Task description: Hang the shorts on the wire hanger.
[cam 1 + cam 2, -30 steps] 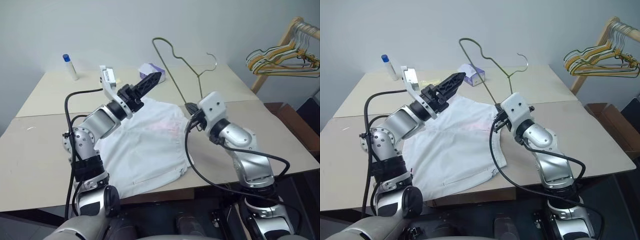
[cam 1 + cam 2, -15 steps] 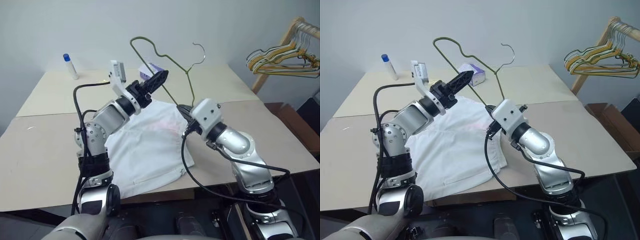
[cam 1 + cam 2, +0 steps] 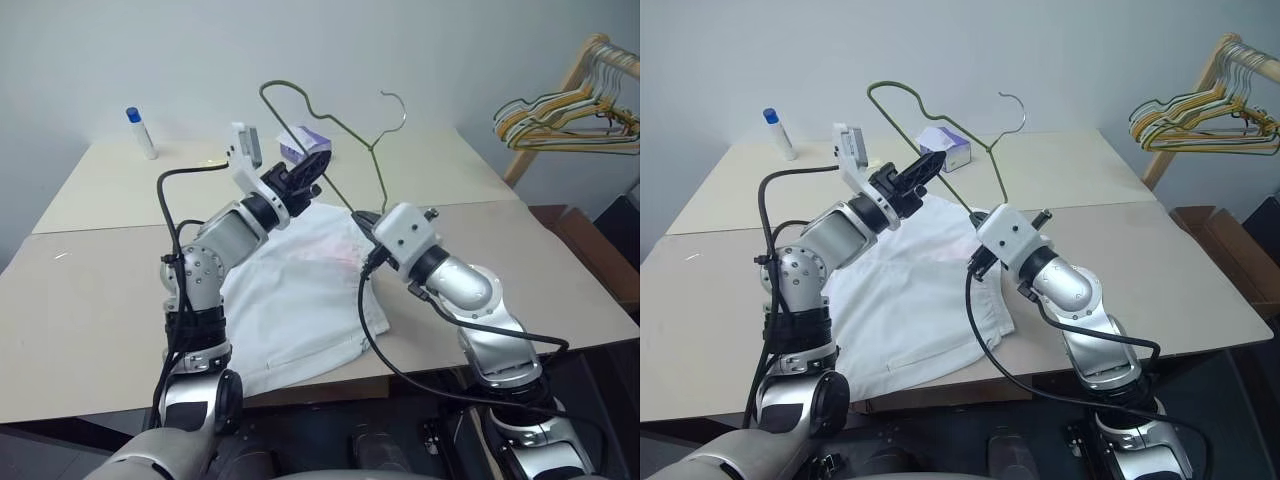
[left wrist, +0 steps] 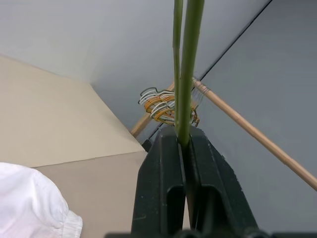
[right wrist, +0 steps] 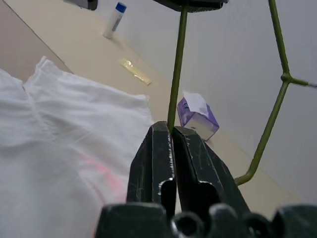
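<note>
Left eye view: wire hanger (image 3: 330, 120) (airborne) above shorts (image 3: 300, 300).

both arms raised, converging inward. left gripper (image 4: 182, 148) fingers pressed together on the wire hanger (image 3: 335, 125); right gripper (image 5: 171, 131) fingers likewise pinching its lower wire.

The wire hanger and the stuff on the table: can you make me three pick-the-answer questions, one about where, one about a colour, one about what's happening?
1. Where do the shorts lie?
A. on the table
B. on the floor
C. on the rack

2. What colour is the tissue box?
A. red
B. purple
C. black

3. What is the left end effector doing?
A. hanging open
B. gripping the shorts
C. shut on the wire hanger

Answers: 1 A, they are spread flat on the table. 2 B, its sides are purple. 3 C, the left wrist view shows the wire pinched between its fingers.
</note>
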`<state>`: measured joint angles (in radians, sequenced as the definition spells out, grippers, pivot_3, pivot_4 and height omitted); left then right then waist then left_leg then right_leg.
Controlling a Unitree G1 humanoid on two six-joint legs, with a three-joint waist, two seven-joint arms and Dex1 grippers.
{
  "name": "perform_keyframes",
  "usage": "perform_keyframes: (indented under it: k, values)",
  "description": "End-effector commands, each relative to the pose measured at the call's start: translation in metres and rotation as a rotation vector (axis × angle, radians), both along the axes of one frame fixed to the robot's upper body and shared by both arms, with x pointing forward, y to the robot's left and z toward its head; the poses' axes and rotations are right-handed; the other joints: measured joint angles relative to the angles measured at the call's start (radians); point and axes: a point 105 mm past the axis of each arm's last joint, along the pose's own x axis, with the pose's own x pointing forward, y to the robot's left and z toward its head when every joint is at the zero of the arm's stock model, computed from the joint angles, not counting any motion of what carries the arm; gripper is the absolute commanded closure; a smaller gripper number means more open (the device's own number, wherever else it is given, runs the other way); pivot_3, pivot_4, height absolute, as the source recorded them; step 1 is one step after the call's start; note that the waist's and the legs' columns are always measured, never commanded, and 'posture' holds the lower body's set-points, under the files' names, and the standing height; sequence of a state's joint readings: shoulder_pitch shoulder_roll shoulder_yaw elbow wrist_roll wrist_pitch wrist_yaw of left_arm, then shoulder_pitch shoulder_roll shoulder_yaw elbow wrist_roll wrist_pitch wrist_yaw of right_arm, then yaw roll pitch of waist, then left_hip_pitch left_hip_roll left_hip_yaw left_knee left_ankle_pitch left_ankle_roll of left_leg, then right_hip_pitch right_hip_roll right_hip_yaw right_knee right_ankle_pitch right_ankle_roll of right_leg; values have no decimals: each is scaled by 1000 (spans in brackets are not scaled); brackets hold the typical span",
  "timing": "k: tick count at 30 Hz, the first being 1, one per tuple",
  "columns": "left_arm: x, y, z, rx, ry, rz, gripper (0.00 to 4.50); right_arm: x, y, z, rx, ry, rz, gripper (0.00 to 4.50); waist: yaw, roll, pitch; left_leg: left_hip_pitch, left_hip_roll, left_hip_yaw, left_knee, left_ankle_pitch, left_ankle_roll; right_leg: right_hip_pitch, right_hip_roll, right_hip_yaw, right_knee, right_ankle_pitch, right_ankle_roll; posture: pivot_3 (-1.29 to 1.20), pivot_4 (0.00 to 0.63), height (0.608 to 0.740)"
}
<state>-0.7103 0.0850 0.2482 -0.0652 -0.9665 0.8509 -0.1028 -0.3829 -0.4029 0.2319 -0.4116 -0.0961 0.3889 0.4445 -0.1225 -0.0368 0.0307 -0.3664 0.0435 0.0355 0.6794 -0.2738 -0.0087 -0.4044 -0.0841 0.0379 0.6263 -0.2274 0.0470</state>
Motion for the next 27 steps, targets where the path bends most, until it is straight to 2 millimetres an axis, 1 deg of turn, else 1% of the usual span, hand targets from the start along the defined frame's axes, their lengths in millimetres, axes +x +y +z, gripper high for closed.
perform_keyframes:
  k: [1, 4, 5, 9, 10, 12, 13, 15, 16, 17, 18, 21, 24, 27]
  values:
    - [0, 5, 13, -13, -66, 27, 4500, -5, 5, 15, -53, -105, 29, 3052, 0, 0, 0, 0, 0, 0, 0, 0, 0, 0, 0, 0, 0, 0, 0, -98, 0, 740]
    - [-2, 8, 16, -31, -97, 31, 4500, -1, 4, 19, -72, -159, -9, 1979, 0, 0, 0, 0, 0, 0, 0, 0, 0, 0, 0, 0, 0, 0, 0, -97, 0, 740]
    - [-2, 10, 18, -30, -123, 37, 4500, -2, 5, 21, -53, -146, 4, 1704, 1, 0, 0, -1, 0, 0, 0, 0, 0, 0, 0, 0, 0, 0, 0, -99, 0, 740]
    - [-4, 22, 23, -4, -208, 15, 4500, -8, -1, 29, 29, -87, 65, 1704, -1, 0, 0, 0, 0, 0, 0, 0, 0, 0, 0, 0, 0, 0, 0, -99, 0, 740]
    - [-8, 25, 26, 14, -249, -12, 4500, -9, -5, 30, 55, -46, 85, 1704, -1, 0, 0, 0, 0, 0, 0, 0, 0, 0, 0, 0, 0, 0, 0, -99, 0, 740]
    - [-23, 32, 29, 92, -386, -114, 4500, -15, -15, 32, 135, 92, 154, 1704, -3, 0, 0, -1, 0, 0, 0, 0, 0, 0, 0, 0, 0, 0, 0, -95, 0, 740]
    - [-31, 35, 29, 134, -449, -165, 4500, -20, -18, 35, 199, 168, 217, 1704, -4, 0, 0, 0, 0, 0, 0, 0, 0, 0, 0, 0, 0, 0, 0, -95, 0, 740]
    - [-42, 41, 27, 188, -526, -245, 4500, -26, -26, 42, 268, 264, 287, 1704, -4, 1, 0, 0, 0, 0, 0, 0, 0, 0, 0, -1, 0, 0, 0, -97, 0, 740]
    - [-46, 46, 29, 192, -554, -294, 4500, -29, -31, 41, 268, 325, 325, 1704, -2, 1, 1, -1, 1, 0, 0, 0, 0, 0, 0, -1, 0, 0, 0, -98, 0, 740]
    - [-52, 53, 32, 186, -586, -351, 4500, -33, -37, 34, 244, 433, 372, 1704, 0, 1, 1, -1, 1, 0, 0, 0, 0, 0, 0, -1, 0, 0, 0, -99, 0, 740]
    - [-56, 59, 36, 176, -611, -397, 4500, -37, -41, 30, 220, 499, 408, 1704, 2, 1, 1, -1, 1, 0, 0, 0, 0, 0, 0, -2, -1, 0, 0, -99, 0, 740]
    - [-65, 73, 50, 115, -671, -482, 4500, -46, -48, 24, 220, 653, 529, 1704, 2, 1, 1, -1, 1, 0, 0, 0, 0, 1, 0, -3, -1, -1, -1, -96, 0, 740]
    - [-70, 87, 66, 30, -729, -514, 4500, -48, -48, 20, 256, 771, 616, 1704, 1, 1, 1, -1, 1, 0, 0, 0, 0, 1, 0, -3, -1, -1, -1, -90, 0, 740]
    - [-72, 95, 76, -39, -758, -517, 4500, -44, -38, 11, 248, 811, 648, 1704, -4, 1, 1, -1, 1, 0, 0, 0, 0, 0, 0, -2, -1, -1, 0, -89, 0, 740]
